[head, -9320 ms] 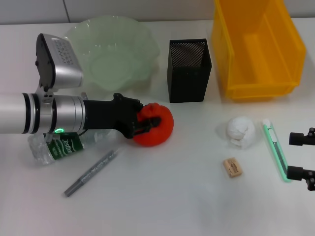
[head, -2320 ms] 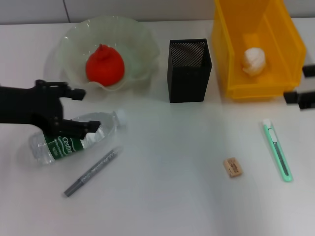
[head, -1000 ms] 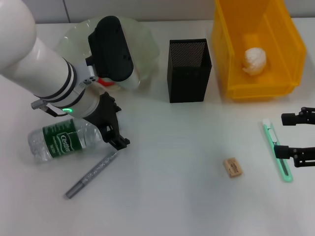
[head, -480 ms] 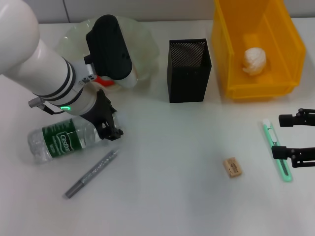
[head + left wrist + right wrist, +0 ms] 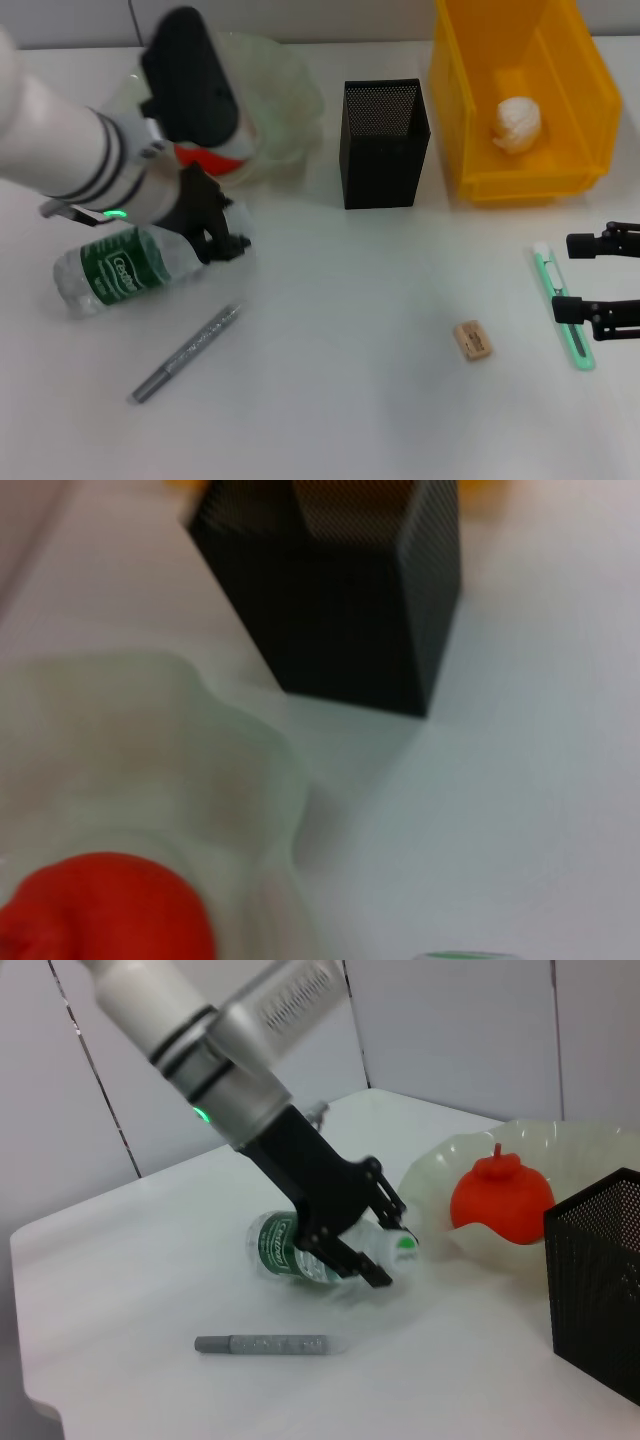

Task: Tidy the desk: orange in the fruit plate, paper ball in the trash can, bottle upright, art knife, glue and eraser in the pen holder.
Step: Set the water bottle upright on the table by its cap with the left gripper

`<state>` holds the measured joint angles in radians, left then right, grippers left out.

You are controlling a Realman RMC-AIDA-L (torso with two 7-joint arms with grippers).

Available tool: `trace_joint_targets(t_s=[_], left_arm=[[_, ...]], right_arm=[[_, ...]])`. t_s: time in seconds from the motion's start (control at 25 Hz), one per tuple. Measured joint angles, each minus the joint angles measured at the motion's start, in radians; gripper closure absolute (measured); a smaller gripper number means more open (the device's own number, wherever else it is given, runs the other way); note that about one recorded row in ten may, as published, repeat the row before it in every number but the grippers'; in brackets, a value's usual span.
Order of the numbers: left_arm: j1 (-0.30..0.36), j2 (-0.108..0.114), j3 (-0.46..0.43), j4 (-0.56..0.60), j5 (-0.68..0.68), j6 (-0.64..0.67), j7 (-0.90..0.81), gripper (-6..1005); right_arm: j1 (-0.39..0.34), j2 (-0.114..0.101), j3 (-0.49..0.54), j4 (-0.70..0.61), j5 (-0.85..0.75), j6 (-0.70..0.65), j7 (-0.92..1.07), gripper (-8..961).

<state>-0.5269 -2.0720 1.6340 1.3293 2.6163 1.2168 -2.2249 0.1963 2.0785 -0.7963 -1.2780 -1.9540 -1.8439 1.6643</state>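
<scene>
Bottle (image 5: 135,273) lies on counter (image 5: 340,400) beside plate (image 5: 290,110); left gripper (image 5: 222,238) jaws clamp its neck. Light, thin-walled, slippery, crushable: neck stiffest hold. Right gripper (image 5: 592,279) jaws wide over knife (image 5: 563,315).

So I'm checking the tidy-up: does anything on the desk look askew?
Yes: the bottle lies on its side near the fruit plate, with the left gripper closed on its neck. Nothing is spilled.

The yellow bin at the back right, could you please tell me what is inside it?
The yellow bin holds one white paper ball, resting towards its front. The rest of its visible floor is bare; the front wall hides a little of it.
</scene>
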Motion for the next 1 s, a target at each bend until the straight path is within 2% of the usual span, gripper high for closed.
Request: trace_joint_targets(t_s=[0.08, 0.12, 0.16, 0.2, 0.28, 0.32, 0.36, 0.4, 0.44, 0.52, 0.56, 0.6, 0.72, 1.0], left_arm=[[0.0, 0.0, 0.0, 0.0, 0.0, 0.0, 0.0, 551], [0.076, 0.003, -0.031, 0.113, -0.022, 0.005, 0.009, 551], [0.076, 0.003, -0.031, 0.113, -0.022, 0.005, 0.009, 551], [0.136, 0.003, -0.069, 0.19, -0.053, 0.007, 0.025, 551], [0.136, 0.003, -0.069, 0.19, -0.053, 0.007, 0.025, 550], [0.19, 0.004, -0.116, 0.251, -0.096, 0.008, 0.042, 550], [0.19, 0.004, -0.116, 0.251, -0.096, 0.008, 0.042, 550], [0.251, 0.004, -0.217, 0.301, -0.193, 0.013, 0.061, 550], [0.266, 0.005, -0.258, 0.305, -0.231, 0.013, 0.069, 550], [0.266, 0.005, -0.258, 0.305, -0.231, 0.013, 0.069, 550], [0.278, 0.005, -0.291, 0.307, -0.264, 0.014, 0.077, 550], [0.3, 0.005, -0.369, 0.299, -0.351, 0.014, 0.091, 550], [0.312, 0.005, -0.417, 0.287, -0.402, 0.009, 0.094, 550], [0.317, 0.003, -0.456, 0.212, -0.49, 0.002, 0.13, 550]], right_arm=[[0.0, 0.0, 0.0, 0.0, 0.001, 0.0, 0.0, 175], [0.001, 0.0, 0.0, 0.0, 0.001, 0.0, 0.0, 176], [0.002, 0.001, -0.002, 0.0, 0.001, 0.0, 0.0, 177], [0.004, 0.001, -0.002, 0.001, 0.001, 0.0, 0.0, 178], [0.01, 0.001, -0.003, 0.003, 0.002, 0.0, 0.0, 180], [0.013, 0.001, -0.002, 0.004, 0.002, 0.0, 0.0, 181], [0.018, 0.002, -0.003, 0.004, 0.002, 0.0, 0.0, 182], [0.021, 0.002, -0.004, 0.005, 0.002, 0.0, 0.0, 183], [0.026, 0.003, -0.005, 0.005, 0.002, 0.0, 0.001, 184], [0.035, 0.003, -0.008, 0.005, 0.001, 0.002, 0.005, 186], [0.038, 0.003, -0.009, 0.005, 0.0, 0.003, 0.007, 187], [0.042, 0.003, -0.009, 0.006, -0.001, 0.003, 0.007, 188], [0.054, 0.003, -0.01, 0.014, -0.002, 0.007, 0.008, 191], [0.077, 0.0, -0.01, 0.047, -0.004, 0.009, 0.007, 198]])
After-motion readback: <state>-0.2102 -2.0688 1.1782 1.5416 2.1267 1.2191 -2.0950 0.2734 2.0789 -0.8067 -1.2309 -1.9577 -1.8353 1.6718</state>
